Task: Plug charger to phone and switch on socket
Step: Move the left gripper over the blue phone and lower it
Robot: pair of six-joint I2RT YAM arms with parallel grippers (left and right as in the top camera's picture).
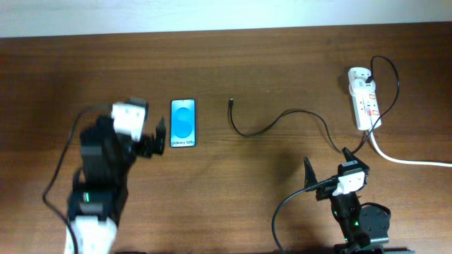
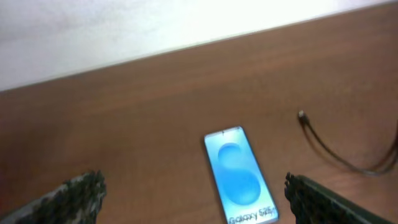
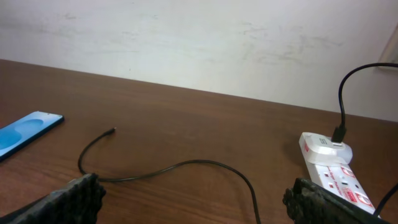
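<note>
From overhead, the phone (image 1: 183, 123) lies flat, screen up, left of centre on the counter (image 1: 282, 56). The left hand (image 1: 159, 136) is just to its left, close to the phone's lower edge, and they do not touch. Its fingers are spread wide and hold nothing. The charger (image 1: 282, 120) curves across the middle of the frame; its free tip lies right of the phone and apart from it. The socket (image 1: 364, 102) sits at the upper right, its white cord (image 1: 409, 161) running off the right edge. The right hand (image 1: 327, 166) is at the lower right, below the cable and well apart from the socket, fully open and empty.

In the left wrist view, the phone (image 2: 239, 174) lies lengthwise in the lower centre, between the two spread fingers (image 2: 71, 199) in the bottom corners. The charger (image 2: 323, 146) tip rests to the right. The brown wooden counter (image 2: 124, 124) meets a pale wall (image 2: 93, 31) along the top.

In the right wrist view, the charger (image 3: 180, 165) loops across the counter just ahead of the open fingers (image 3: 329, 205). The phone (image 3: 28, 130) shows at the left edge and the socket (image 3: 333, 174) at the right, with a black lead plugged in. A scuffed white wall (image 3: 186, 37) fills the upper half.
</note>
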